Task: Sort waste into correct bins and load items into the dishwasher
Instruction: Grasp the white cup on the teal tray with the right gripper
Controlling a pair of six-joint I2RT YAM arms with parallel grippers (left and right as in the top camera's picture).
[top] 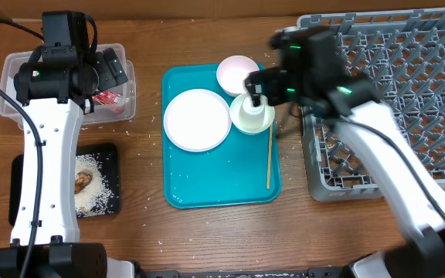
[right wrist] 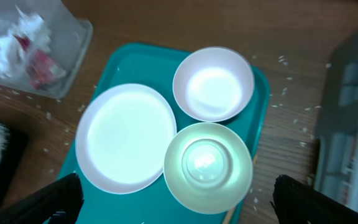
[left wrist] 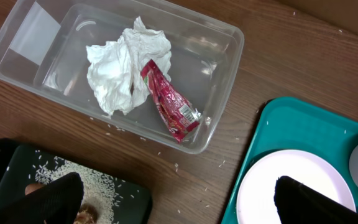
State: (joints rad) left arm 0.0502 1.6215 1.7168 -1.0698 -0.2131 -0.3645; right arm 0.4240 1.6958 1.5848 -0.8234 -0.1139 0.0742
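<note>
Low in the right wrist view, the right jaws gape empty over a small pale green bowl (right wrist: 174, 171) with a white cup (right wrist: 202, 162) sitting inside. A good pickup would probably pinch the bowl's rim and lift level toward the grey pegged plastic rack (right wrist: 353, 81) at right. Upper left of the overhead view, the left jaws hang open above a clear plastic tub (top: 8, 93).

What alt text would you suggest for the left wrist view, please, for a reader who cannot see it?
A clear plastic tub on a wooden table holds a crumpled white napkin and a red foil wrapper. In the foreground, the open left hand's fingertips show over a rice-speckled black tray and a teal tray carrying a white plate.
</note>
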